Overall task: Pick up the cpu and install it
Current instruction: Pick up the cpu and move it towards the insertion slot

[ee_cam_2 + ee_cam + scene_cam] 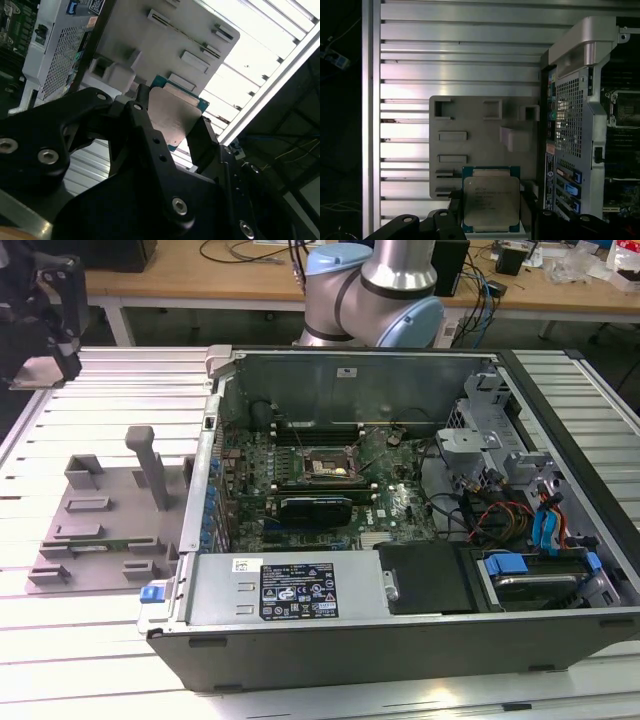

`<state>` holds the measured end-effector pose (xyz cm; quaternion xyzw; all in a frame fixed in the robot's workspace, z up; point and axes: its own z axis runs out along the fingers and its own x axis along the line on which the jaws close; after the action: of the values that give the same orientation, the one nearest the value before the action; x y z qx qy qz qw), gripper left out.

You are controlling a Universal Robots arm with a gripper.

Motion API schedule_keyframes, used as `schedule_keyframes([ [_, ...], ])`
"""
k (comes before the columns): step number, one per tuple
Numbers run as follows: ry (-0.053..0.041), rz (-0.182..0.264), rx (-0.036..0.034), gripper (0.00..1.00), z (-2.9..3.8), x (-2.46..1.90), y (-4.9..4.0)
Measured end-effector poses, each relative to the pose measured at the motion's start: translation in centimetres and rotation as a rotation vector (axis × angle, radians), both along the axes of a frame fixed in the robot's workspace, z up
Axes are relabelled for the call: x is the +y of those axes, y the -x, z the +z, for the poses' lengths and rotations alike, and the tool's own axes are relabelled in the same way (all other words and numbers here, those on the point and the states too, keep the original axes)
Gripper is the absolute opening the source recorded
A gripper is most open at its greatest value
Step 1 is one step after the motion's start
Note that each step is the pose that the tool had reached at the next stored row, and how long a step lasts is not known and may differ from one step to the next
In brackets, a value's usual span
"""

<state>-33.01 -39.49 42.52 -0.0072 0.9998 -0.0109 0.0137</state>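
In the exterior view, the gripper point(42, 315) hung at the far edge of the slatted table point(120, 400), on the exterior view's left. It was well apart from the open computer case point(400, 640) and the socket point(330, 468) on its board. The grey fixture tray point(100, 502) lay nearer, beside the case.

In the second wrist view, the fingers point(142, 102) were clamped on opposite edges of the cpu point(172, 112), metal plate up, held clear of the tray point(165, 45).

In the first wrist view, the cpu point(491, 200) sat square between the fingers, with the tray point(480, 145) behind it.

We judged the pick done and the carry in hand. Installing would call for bringing the chip level and square over the socket.
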Motion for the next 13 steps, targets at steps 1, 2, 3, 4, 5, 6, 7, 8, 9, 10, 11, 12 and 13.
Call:
schedule_keyframes([
  [1,0.0,0.0,0.0001,0.55,0.0,0.0,-0.26],
  [2,0.0,0.0,0.0002,0.55,-0.01,0.0,-0.71],
  [3,0.0,0.0,0.0003,0.55,-0.01,0.0,-0.94],
  [4,0.0,0.0,0.0003,0.55,-0.01,0.0,-1.11],
  [5,0.0,0.0,0.0004,0.55,-0.01,0.0,-1.42],
  [6,0.0,0.0,0.0003,0.55,-0.01,0.0,-1.67],
  [7,0.0,0.0,0.0004,0.55,-0.01,0.0,-1.85],
  [8,0.0,0.0,0.0004,0.55,-0.01,0.0,-1.99],
  [9,0.0,0.0,0.0004,0.55,-0.01,0.0,-2.15],
  [10,0.0,0.0,0.0003,0.55,-0.01,0.0,-2.27],
  [11,-0.0001,0.0,0.0003,0.55,-0.02,0.0,-2.39],
  [12,0.0,0.0,0.0003,0.55,-0.02,0.0,-2.5],
  [13,0.0,0.0,0.0004,0.55,-0.02,0.0,-2.69],
])
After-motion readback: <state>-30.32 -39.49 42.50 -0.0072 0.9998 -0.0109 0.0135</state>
